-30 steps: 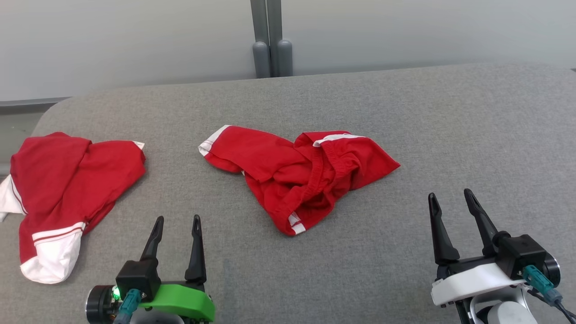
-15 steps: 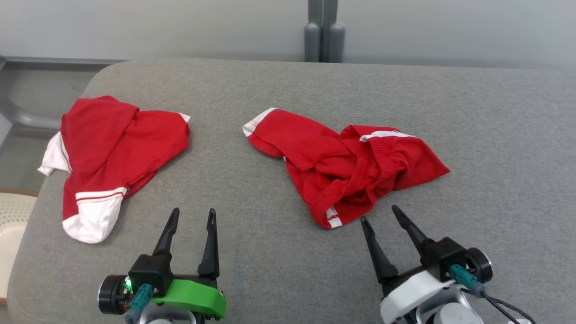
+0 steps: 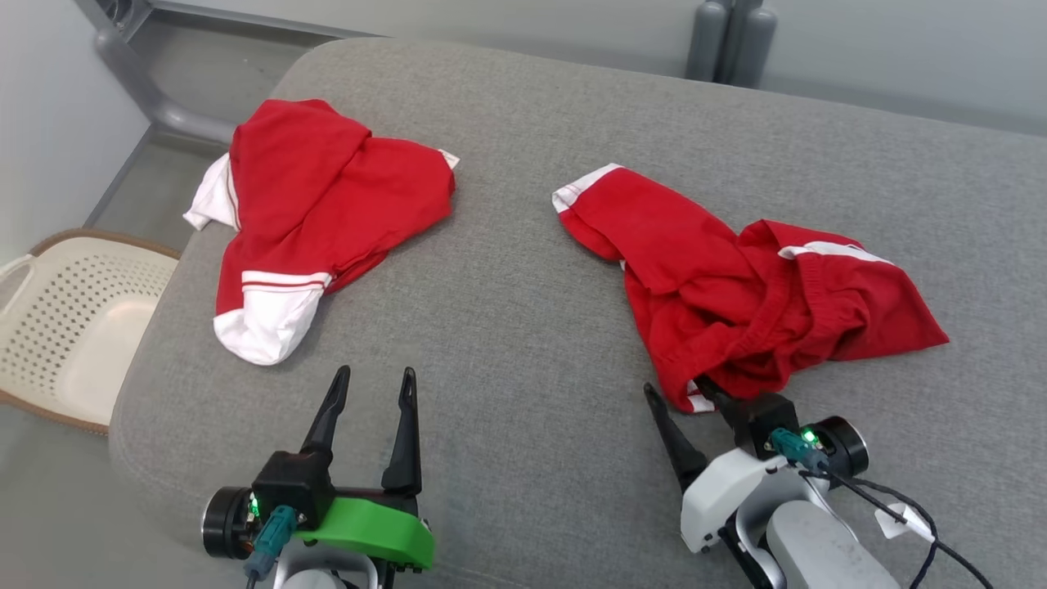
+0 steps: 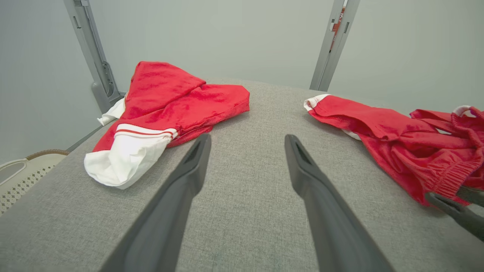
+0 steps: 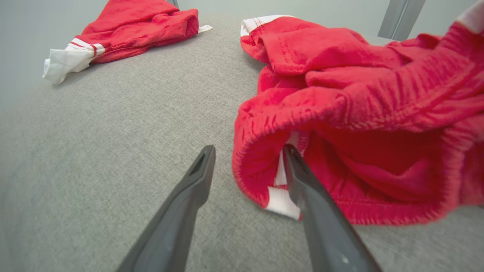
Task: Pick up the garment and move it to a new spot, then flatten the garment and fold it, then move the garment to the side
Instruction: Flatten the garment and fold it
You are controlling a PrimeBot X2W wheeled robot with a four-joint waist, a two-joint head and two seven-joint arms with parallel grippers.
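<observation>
R hand (image 3: 680,393) now at garment (image 3: 736,286) hem, 2nd garment (image 3: 327,188) left

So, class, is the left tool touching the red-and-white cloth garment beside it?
No: the left tool is over bare grey upholstery, apart from that garment.

The grey pad (image 3: 523,270) is showing coarse, matt woven cloth, and the crumpled garment (image 3: 736,294) lying on it is looking like soft matt red knit with a puckered elastic band and white ribbed trim. The other red garment (image 3: 327,188), nearer the pad's left edge, is showing the same dull cloth. A basket (image 3: 49,303) off that edge is looking like smooth cream perforated plastic, while at the pad's near edge the left gripper (image 3: 375,372) and right gripper (image 3: 677,388) are showing dull dark plastic fingers on glossy green and white shells.
</observation>
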